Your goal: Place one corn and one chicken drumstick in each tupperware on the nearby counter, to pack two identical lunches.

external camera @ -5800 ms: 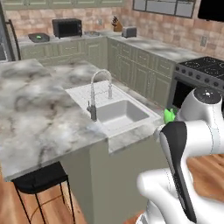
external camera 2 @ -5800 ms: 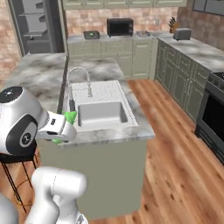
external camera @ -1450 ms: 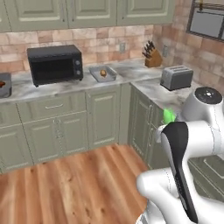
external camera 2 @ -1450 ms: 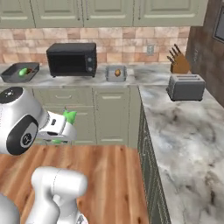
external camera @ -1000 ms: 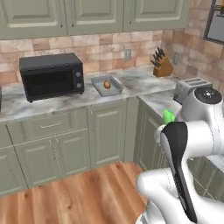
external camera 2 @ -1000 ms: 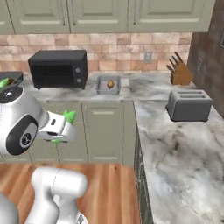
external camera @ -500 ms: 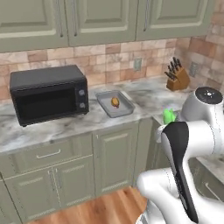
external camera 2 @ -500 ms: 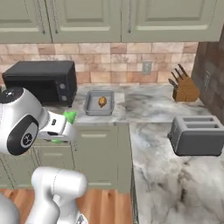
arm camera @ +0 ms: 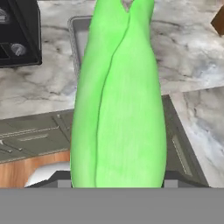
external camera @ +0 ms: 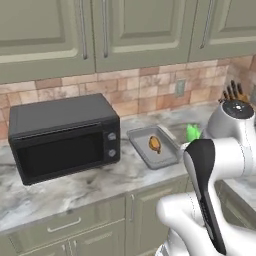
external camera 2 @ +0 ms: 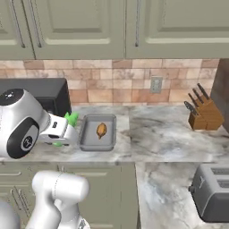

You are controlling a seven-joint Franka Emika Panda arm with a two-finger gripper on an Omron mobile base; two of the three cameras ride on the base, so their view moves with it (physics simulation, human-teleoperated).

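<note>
- A bright-green corn (arm camera: 119,96) is seen lengthwise in the hand view: smooth and glossy, tapered, with a long seam where two husk leaves overlap.
- The cob is pinched in the gripper (external camera 2: 62,130), with the jaws closed against its sides; in the right base view only its leafy green tip is seen poking out beyond the white hand.
- In the left base view the same green tip (external camera: 193,132) is seen just behind the white forearm, to the right of the tray.
- A shallow grey tupperware (external camera: 141,148), rectangular with rounded corners and a raised rim, is set on the counter (external camera: 80,185) just right of the microwave (external camera: 60,137).
- One chicken drumstick (external camera: 155,144), brown-orange and knobbly, is lying inside that tray near its middle; it is also seen in the right base view (external camera 2: 101,130).
- The counter is grey-white marbled stone over olive-green panelled cabinet fronts; behind it a backsplash of reddish-tan brick (external camera 2: 134,87) is seen.
- The microwave is a matte black box with a dark glass door and two small knobs at its right edge.
- In the right base view a wooden knife block (external camera 2: 203,114) with dark handles and a grey metal toaster (external camera 2: 212,191) on the counter's return leg are shown; the toaster is outside the left base view.
- In the hand view the tray's far rim (arm camera: 76,39) is seen partly hidden behind the cob, so whether the cob is over the tray cannot be told there.
</note>
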